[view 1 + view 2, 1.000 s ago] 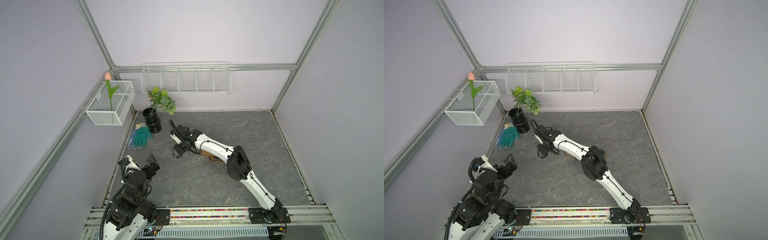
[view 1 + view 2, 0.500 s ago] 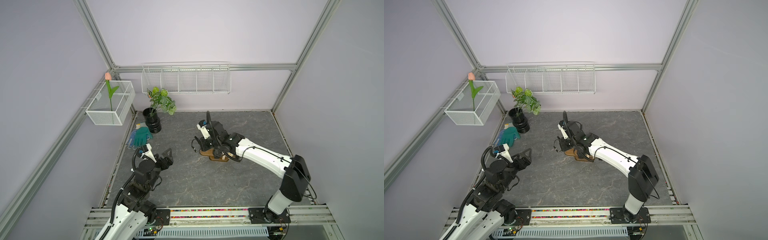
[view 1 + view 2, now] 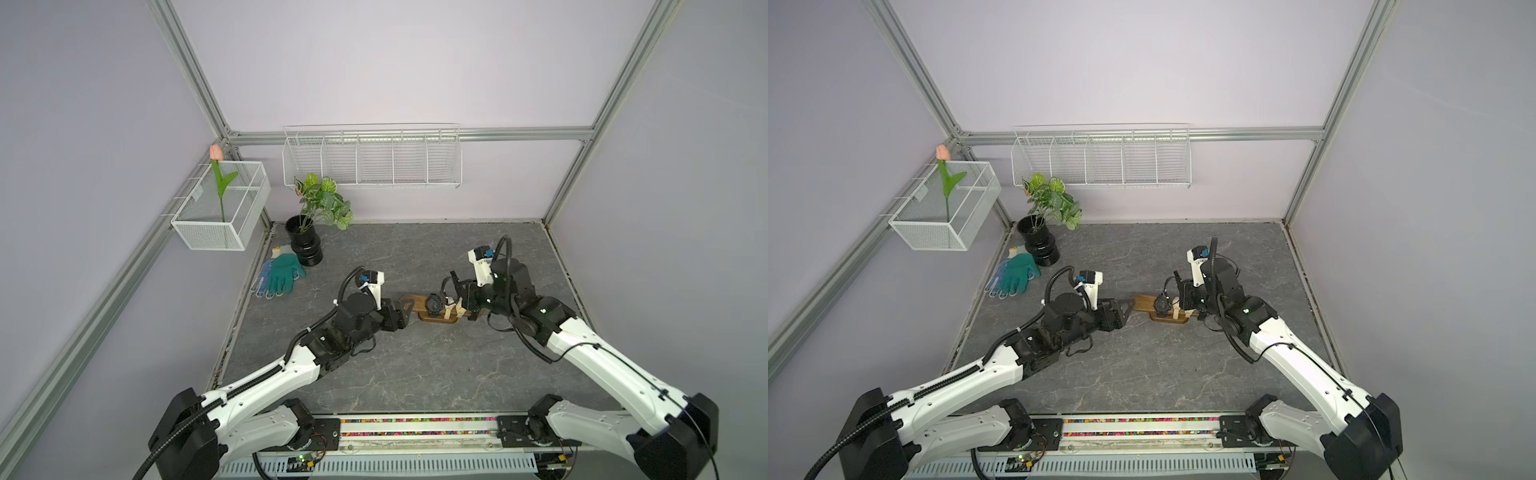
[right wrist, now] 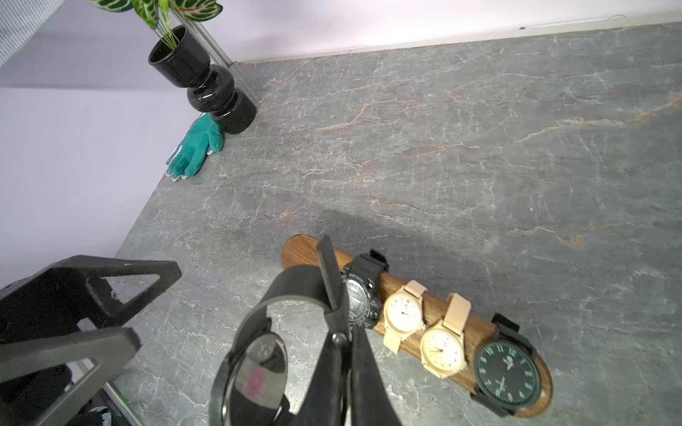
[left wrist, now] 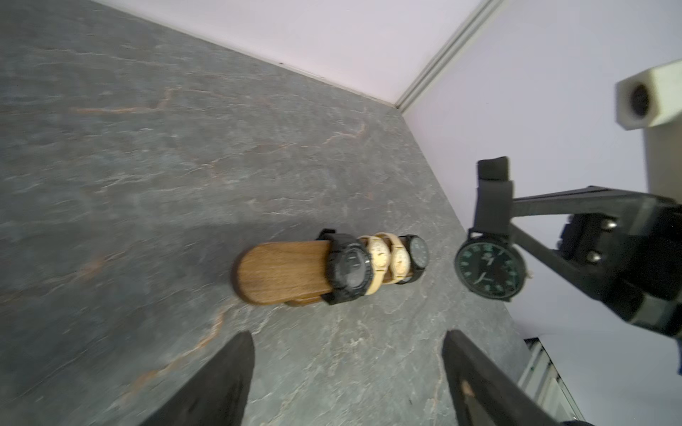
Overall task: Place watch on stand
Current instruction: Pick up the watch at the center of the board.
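A black watch (image 4: 258,372) with a round dark face hangs in the air by its looped strap. The strap is pinched between the closed fingers of the right gripper (image 4: 330,265), and the watch dangles just under them.

Lower down, beneath that gripper, lies the stand (image 4: 299,250), a long wooden bar resting on the grey table (image 4: 479,147). Its long axis runs from the right gripper toward the left gripper (image 5: 347,335). Four watches (image 4: 441,348) fill the stretch nearest the right gripper. The bare wood is the far end, just ahead of the left gripper's tips.

The left gripper's jaws stand wide apart and hold nothing. They do not touch the wood.

In both top views we see the right arm reaching in with its wrist raised and its fingers angled down over the crowded end. The left arm stretches high and nearly level, in line with the bar.

We judge that the held watch must travel along the bar, away from the right arm, to reach the free end. There the loop would slip over the rounded tip, the spot the left gripper is nearer to.
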Controlling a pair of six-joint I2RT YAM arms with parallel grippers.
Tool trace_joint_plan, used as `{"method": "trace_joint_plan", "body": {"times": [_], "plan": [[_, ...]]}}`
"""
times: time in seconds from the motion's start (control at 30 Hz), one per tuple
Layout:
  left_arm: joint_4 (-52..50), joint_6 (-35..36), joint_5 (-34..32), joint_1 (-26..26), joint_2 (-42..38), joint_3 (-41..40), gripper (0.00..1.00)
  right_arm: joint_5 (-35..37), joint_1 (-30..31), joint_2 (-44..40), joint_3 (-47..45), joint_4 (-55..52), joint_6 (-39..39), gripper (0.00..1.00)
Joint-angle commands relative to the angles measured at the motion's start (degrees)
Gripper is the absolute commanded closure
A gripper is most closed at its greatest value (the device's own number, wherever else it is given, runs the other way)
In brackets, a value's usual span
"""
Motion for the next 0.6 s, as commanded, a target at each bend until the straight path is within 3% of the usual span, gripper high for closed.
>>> {"method": "trace_joint_plan", "body": {"times": [0.0,0.33,0.57], "plan": [[7.4,4.0,0.7,-3.5,2.8,3.2,0.22,-1.7,-1.6,-3.3,-4.1,1.2,2.3,0.92],[13.2,5.8,4.9,-9.3,12.8,8.4,0.24,-2.6,-2.6,-9.1,-8.1,3.0,3.1,0.93],[15.9,4.9,9.3,-9.6,16.6,9.9,0.23,-4.4,-2.6,-10.1,-10.1,7.0,4.2,0.93]]}}
